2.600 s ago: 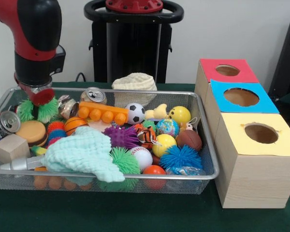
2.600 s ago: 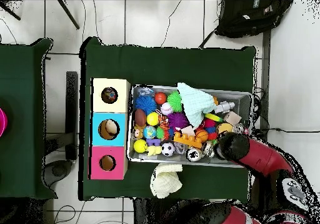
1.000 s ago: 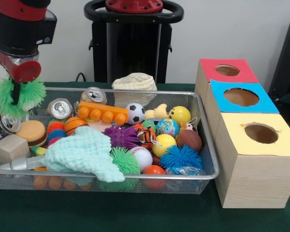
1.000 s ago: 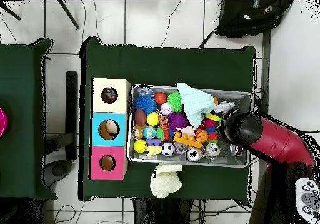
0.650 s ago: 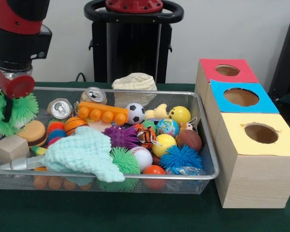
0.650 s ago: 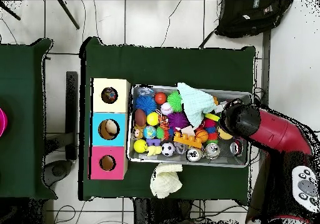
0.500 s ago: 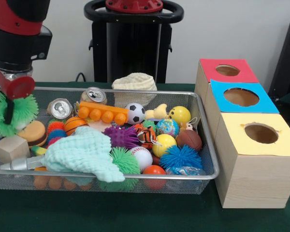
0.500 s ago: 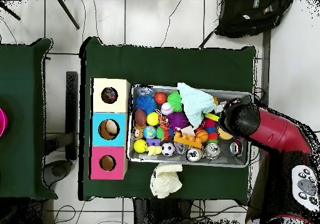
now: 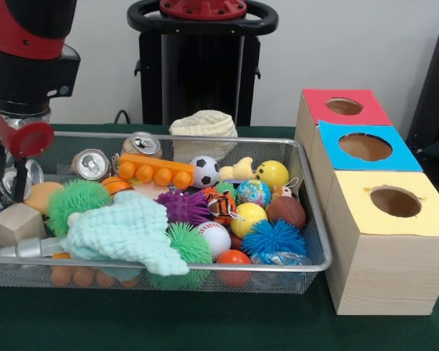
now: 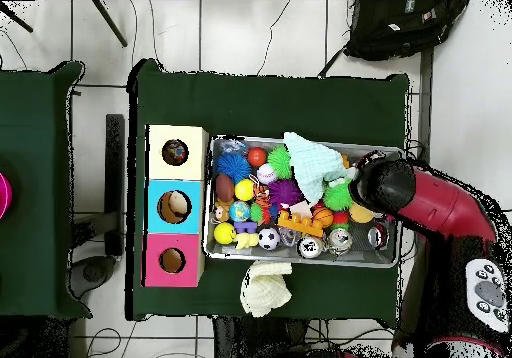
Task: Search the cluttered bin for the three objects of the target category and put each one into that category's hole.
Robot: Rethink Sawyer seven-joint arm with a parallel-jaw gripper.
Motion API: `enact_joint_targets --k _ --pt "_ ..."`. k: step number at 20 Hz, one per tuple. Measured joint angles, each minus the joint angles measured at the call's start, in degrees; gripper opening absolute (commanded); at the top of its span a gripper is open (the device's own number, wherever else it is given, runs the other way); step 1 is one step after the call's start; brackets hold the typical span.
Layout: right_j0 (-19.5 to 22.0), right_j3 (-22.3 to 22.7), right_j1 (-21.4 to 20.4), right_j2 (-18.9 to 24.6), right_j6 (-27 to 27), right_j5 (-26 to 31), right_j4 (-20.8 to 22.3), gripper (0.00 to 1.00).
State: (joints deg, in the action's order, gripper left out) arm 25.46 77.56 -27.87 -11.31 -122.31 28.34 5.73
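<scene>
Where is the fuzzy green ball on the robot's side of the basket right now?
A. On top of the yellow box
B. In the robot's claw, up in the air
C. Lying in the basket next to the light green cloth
C: the fuzzy green ball lies in the basket against the light green cloth, and the claw hangs empty beside it.

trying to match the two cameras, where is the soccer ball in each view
Front view: the soccer ball lies mid-bin by the far rim, right of the orange block.
Overhead view: the ball sits by the bin's lower rim, left of that block.
Shared landmark: the orange block.
</scene>
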Motion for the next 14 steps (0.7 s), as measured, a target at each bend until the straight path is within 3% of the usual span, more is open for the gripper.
enact_joint_targets --k 14 --pt "-0.4 0.0 0.1 0.1 0.0 -0.1 -3.3 1.0"
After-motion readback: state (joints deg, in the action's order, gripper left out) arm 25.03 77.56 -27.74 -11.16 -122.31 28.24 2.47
